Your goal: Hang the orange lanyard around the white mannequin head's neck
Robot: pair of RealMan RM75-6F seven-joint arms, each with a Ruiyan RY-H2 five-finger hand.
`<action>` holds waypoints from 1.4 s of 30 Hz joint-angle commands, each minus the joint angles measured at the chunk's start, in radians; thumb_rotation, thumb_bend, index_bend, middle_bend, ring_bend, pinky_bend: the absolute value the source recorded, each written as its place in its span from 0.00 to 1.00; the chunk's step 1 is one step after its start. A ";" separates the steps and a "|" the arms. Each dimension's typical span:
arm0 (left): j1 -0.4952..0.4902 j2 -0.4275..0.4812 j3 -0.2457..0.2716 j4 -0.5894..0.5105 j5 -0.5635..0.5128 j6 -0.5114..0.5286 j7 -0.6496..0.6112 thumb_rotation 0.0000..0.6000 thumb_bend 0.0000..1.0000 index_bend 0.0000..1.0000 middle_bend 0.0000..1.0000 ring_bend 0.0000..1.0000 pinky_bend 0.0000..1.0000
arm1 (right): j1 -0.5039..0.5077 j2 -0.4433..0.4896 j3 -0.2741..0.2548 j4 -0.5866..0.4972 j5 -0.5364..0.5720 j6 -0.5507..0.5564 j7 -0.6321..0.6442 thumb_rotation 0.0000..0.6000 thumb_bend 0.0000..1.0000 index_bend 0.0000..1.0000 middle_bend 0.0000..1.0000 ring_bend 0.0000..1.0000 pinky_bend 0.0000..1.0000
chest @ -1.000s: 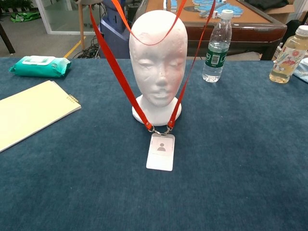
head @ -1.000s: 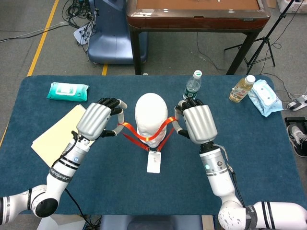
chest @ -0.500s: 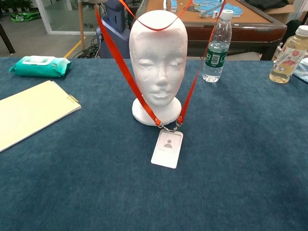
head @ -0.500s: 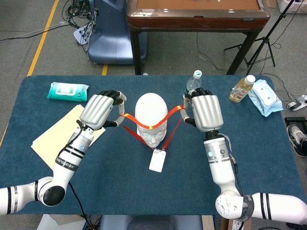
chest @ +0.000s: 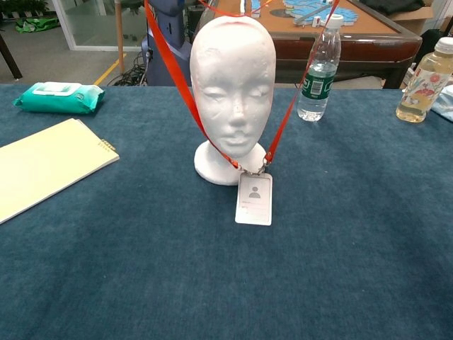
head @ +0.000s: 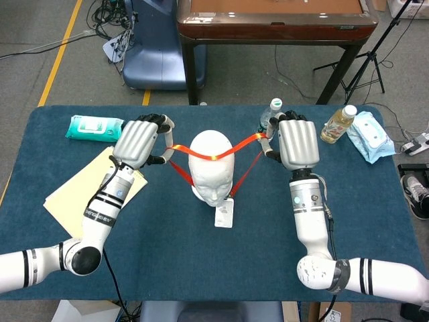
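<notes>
**Tech 1:** Orange lanyard [head: 213, 156]: report position.

**Tech 2:** Strap is stretched left to right across the crown of the white mannequin head [head: 212, 166]. Two lower runs drop in front of the face and meet at a metal clip just above the badge holder [chest: 254, 199], which hangs in front of the head's base, lower edge at the cloth. Strap has not reached the neck.

**Tech 1:** Hands?

**Tech 2:** Left hand [head: 139, 140] is raised to the left of the head, pinching the left end of the strap loop with curled fingers. Right hand [head: 296, 142] is raised to the right of the head, gripping the right end likewise. Chest view shows neither hand, only strap running out of the top edge.

**Tech 1:** Surroundings?

**Tech 2:** Head stands upright at mid-table on the blue tablecloth [head: 201, 268]. Clear water bottle [chest: 319, 65] stands far right of the head, just beyond the right hand. Yellow drink bottle [chest: 425, 79] stands further right, beside a blue wipes pack [head: 372, 135]. Teal wipes pack [chest: 56, 98] lies far left. Pale yellow notebook [chest: 42, 164] lies left, nearer
</notes>
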 commanded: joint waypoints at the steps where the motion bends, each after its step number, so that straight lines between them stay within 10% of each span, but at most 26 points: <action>1: -0.020 -0.015 0.005 0.027 -0.024 0.002 0.019 1.00 0.33 0.63 0.32 0.24 0.24 | 0.013 -0.004 0.006 0.020 0.020 0.000 0.002 1.00 0.44 0.64 0.47 0.33 0.39; 31: -0.163 -0.120 0.038 0.296 -0.230 -0.086 0.100 1.00 0.33 0.59 0.31 0.24 0.24 | 0.154 -0.060 0.009 0.239 0.196 -0.038 -0.056 1.00 0.44 0.64 0.45 0.32 0.32; 38: -0.173 -0.107 0.049 0.304 -0.289 -0.113 0.119 1.00 0.25 0.25 0.11 0.06 0.16 | 0.168 -0.049 0.006 0.236 0.242 -0.062 -0.073 1.00 0.38 0.43 0.31 0.19 0.21; 42: -0.173 -0.098 0.046 0.298 -0.297 -0.112 0.112 1.00 0.13 0.11 0.02 0.00 0.10 | 0.180 -0.046 0.004 0.233 0.262 -0.061 -0.089 1.00 0.08 0.21 0.20 0.10 0.13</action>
